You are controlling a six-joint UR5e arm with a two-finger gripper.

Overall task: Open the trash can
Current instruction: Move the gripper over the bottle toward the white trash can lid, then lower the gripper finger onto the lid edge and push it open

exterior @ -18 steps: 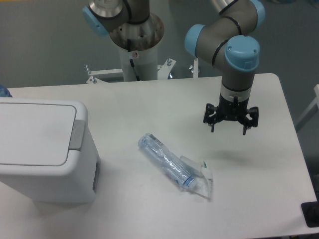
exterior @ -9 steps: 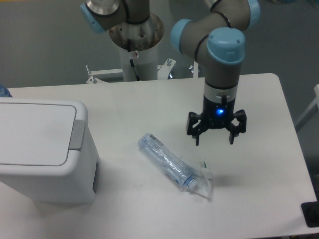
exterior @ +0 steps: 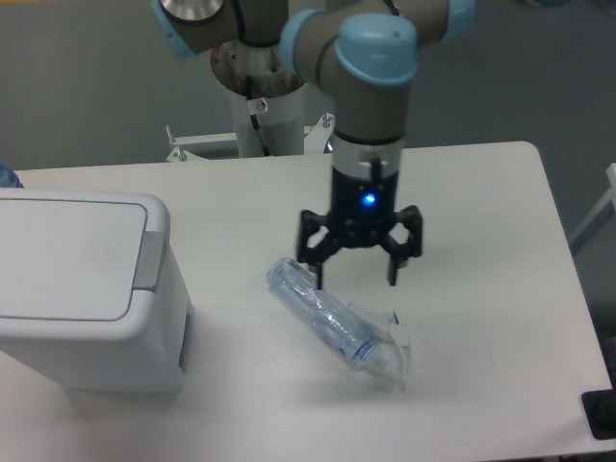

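Note:
The trash can [exterior: 82, 289] is a large boxy white bin at the left edge of the table. Its flat lid [exterior: 63, 255] is down and its grey push tab [exterior: 148, 260] sits on the right side of the lid. My gripper [exterior: 356, 279] hangs over the middle of the table with its fingers spread open and empty, a blue light lit on its wrist. It is well to the right of the bin, high above the crushed clear plastic bottle [exterior: 332, 322].
The bottle lies diagonally on the white table [exterior: 481, 318] with its blue-capped end toward the front. The arm's base column [exterior: 260, 87] stands behind the table's far edge. A small black object [exterior: 602, 414] sits at the table's front right corner.
The gripper has moved steadily left and slightly toward the front, from the right part of the table to above the bottle. The bin and bottle have not moved.

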